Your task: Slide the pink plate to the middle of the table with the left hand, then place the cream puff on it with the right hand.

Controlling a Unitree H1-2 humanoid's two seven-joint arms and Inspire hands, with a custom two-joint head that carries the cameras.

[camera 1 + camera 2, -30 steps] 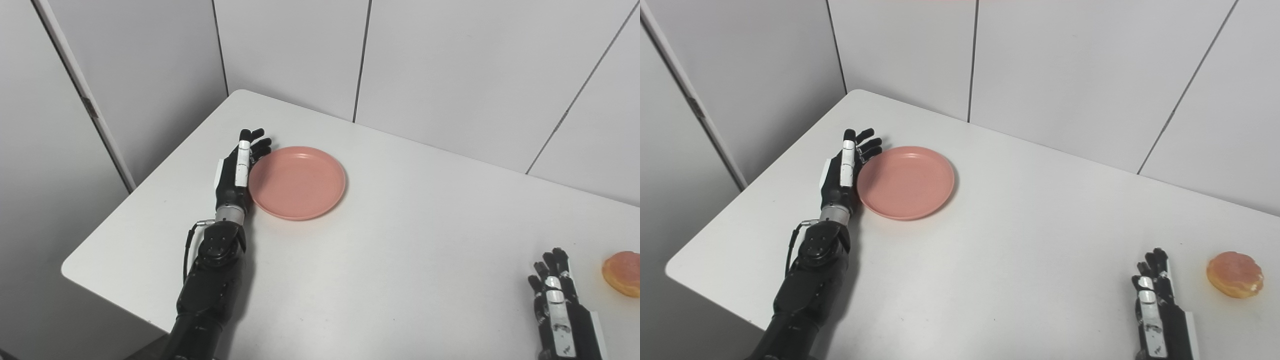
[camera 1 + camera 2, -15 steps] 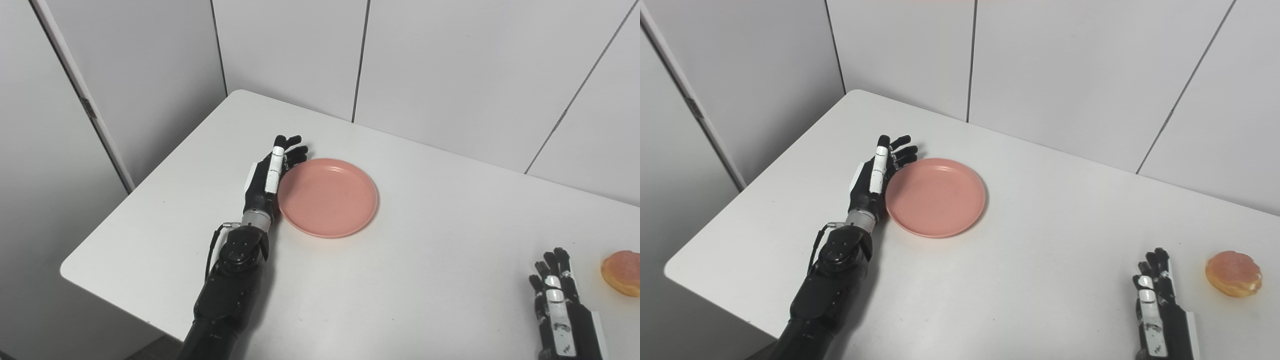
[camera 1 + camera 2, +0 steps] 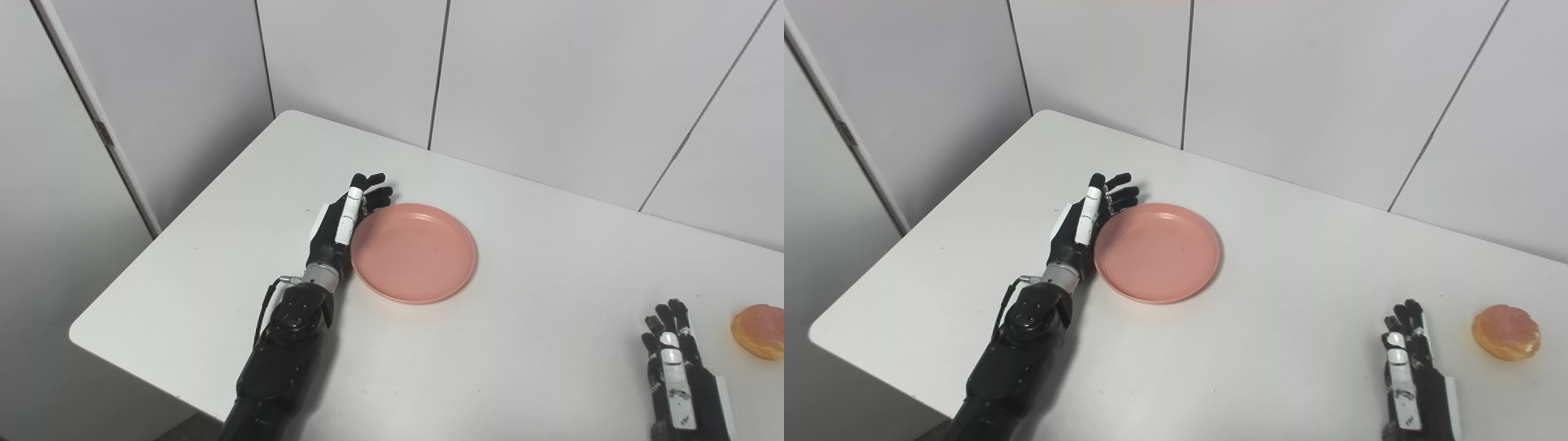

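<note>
The left hand is lying edge-on with fingers spread, holding nothing, its palm side pressing the plate at its left rim. The right hand is resting with fingers extended and empty, near the puff at the table's right side. Pushing off-centre could be spinning the plate away from the palm. Compared with a second ago, hand and plate are sitting further right, towards the middle.

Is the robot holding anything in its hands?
No. The left hand is open, its edge pressed flat against the plate's left rim to push it, not gripping. The right hand is open beside the cream puff, apart from it.
</note>
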